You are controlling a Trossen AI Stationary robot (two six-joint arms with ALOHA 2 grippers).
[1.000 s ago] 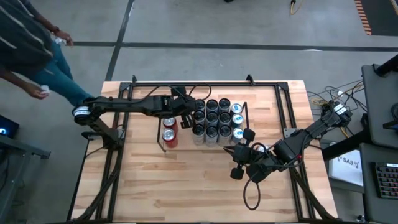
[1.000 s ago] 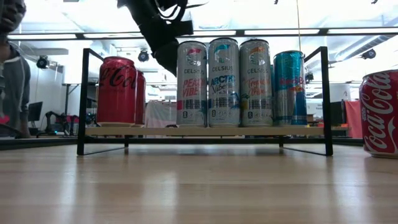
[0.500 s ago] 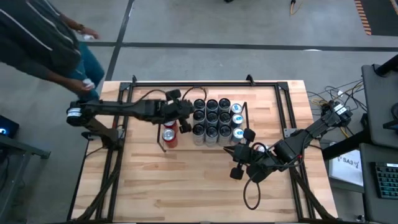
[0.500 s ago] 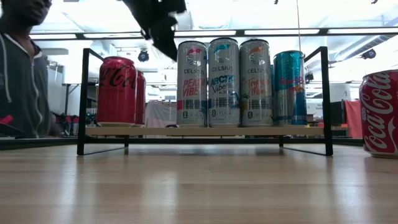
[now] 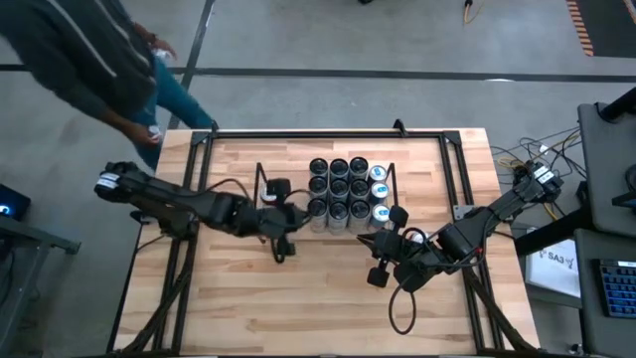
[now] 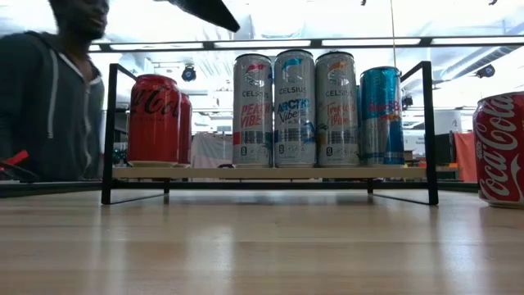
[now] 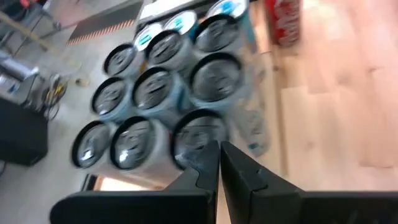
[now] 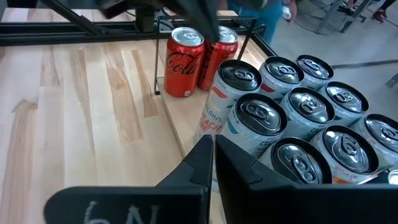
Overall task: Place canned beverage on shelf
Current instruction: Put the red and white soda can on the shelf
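The shelf [image 6: 270, 173] stands mid-table on its wire end frames, with a wood base. On it stand two red Coca-Cola cans [image 6: 155, 119] at its left end and several tall silver and teal cans [image 5: 343, 194]. Another Coca-Cola can [image 6: 501, 147] stands on the table off the shelf's right end; it also shows in the left wrist view [image 7: 283, 22]. My left gripper [image 5: 295, 214] is shut and empty above the shelf's left part, hiding the red cans in the high view. My right gripper [image 5: 378, 241] is shut and empty, near the shelf's near right corner.
A person [image 5: 89, 50] stands at the table's far left corner and also shows in the low view [image 6: 49, 98]. A black tubular frame [image 5: 328, 133] runs around the table. Bare wood [image 5: 298, 298] lies on the near side of the shelf.
My left gripper has drawn back from the tall cans toward the table's near edge and has risen out of the low view's top. It now covers the red cans in the high view. The person has walked toward the table's far left corner.
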